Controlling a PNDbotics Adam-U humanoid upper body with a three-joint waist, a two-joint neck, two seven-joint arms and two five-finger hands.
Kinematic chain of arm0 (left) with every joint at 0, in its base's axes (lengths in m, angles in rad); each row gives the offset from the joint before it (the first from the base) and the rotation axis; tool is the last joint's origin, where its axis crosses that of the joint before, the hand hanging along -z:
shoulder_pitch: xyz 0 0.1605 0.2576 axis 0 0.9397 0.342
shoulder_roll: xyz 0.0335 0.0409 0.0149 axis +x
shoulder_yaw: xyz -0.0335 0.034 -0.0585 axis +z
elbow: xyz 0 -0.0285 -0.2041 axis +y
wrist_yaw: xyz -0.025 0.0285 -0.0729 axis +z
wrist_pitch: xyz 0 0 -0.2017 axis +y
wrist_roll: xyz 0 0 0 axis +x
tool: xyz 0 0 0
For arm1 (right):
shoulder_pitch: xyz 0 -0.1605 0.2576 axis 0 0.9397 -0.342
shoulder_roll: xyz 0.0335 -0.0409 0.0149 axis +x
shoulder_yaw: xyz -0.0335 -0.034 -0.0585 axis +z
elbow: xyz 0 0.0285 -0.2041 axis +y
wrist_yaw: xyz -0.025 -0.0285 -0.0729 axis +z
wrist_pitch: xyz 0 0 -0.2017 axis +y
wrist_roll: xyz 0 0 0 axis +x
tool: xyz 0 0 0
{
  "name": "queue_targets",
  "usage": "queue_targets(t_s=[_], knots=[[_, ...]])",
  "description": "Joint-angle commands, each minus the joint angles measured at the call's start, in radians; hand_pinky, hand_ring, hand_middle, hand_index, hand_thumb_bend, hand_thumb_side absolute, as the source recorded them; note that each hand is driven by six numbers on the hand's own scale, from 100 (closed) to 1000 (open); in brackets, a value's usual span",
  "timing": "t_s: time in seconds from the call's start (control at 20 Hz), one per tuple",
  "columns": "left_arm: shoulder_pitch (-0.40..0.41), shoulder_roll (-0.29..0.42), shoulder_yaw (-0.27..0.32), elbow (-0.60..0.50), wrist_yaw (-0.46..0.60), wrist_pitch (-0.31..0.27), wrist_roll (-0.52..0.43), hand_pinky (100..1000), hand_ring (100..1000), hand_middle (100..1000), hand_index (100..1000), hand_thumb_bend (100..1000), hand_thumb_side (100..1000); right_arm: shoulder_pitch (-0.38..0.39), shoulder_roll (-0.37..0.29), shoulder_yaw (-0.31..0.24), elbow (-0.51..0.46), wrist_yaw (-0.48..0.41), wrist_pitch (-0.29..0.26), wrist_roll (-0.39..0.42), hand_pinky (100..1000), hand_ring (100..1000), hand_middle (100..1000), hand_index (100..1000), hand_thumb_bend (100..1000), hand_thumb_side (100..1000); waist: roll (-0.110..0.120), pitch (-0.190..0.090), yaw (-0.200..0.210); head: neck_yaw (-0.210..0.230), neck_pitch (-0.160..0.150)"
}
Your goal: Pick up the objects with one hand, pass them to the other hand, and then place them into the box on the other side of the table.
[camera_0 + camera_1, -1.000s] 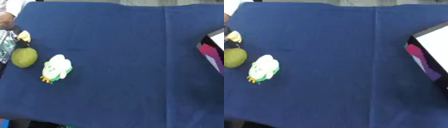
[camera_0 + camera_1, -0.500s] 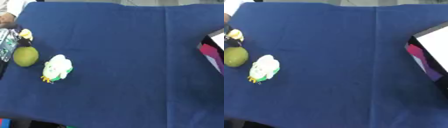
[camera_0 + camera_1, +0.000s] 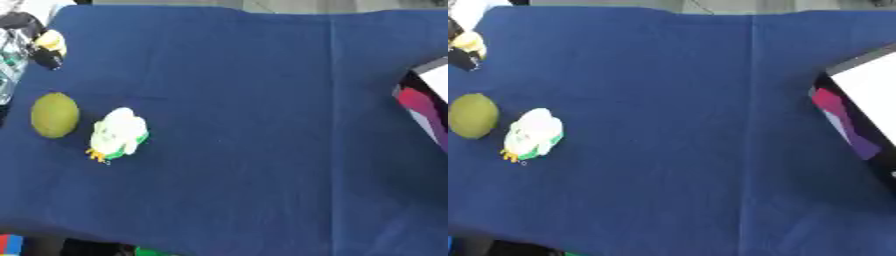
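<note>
My left hand (image 3: 26, 25) shows at the far left corner of the blue table, dark fingers holding nothing. A yellow-green round fruit (image 3: 54, 115) lies near the left edge, apart from the hand. Just to its right lies a white and green toy with orange feet (image 3: 118, 135). The box (image 3: 837, 107) stands at the right edge, black-rimmed with a white inside and a magenta and purple wall. My right hand is out of sight.
The blue cloth (image 3: 262, 125) covers the whole table, with a fold line running front to back right of the middle. A silvery part of my left arm (image 3: 7, 60) shows at the left edge. Coloured bits (image 3: 10, 245) peek out below the front edge.
My left hand has drawn away from the fruit toward the far left corner. Fruit, toy and box stay put.
</note>
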Motion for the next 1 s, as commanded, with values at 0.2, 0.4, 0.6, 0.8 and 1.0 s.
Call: queue_targets(t_s=[0.2,0.4,0.6,0.8,1.0], knots=[[0.041,0.117,-0.004,-0.197,0.096,0.003,-0.029,747,697,549,629,100,132,-0.013,-0.129,-0.076,-0.01,-0.02,-0.04,0.008,707,848,864,834,100,308,-0.004,-0.045,-0.002,0.0,0.012],[0.114,0.168,0.001,-0.376,0.241,0.023,-0.031,752,692,542,629,100,174,-0.018,-0.18,-0.104,-0.01,-0.045,-0.045,0.02,712,849,865,836,100,282,-0.006,-0.054,-0.001,0.001,0.016],[0.192,0.203,-0.015,-0.555,0.377,0.051,-0.011,753,679,540,630,100,201,-0.036,-0.239,-0.121,-0.01,-0.065,-0.021,0.042,717,849,865,836,100,248,-0.009,-0.071,0.004,0.003,0.021],[0.237,0.204,-0.049,-0.7,0.454,0.067,0.0,755,671,537,629,100,229,-0.09,-0.308,-0.128,-0.01,-0.094,0.028,0.093,722,850,864,836,100,209,-0.013,-0.09,0.003,-0.012,0.021],[0.251,0.16,-0.093,-0.814,0.508,0.068,0.018,758,667,533,630,100,272,-0.179,-0.358,-0.107,-0.01,-0.135,0.104,0.177,726,850,863,836,100,203,-0.016,-0.106,-0.001,-0.046,0.014]])
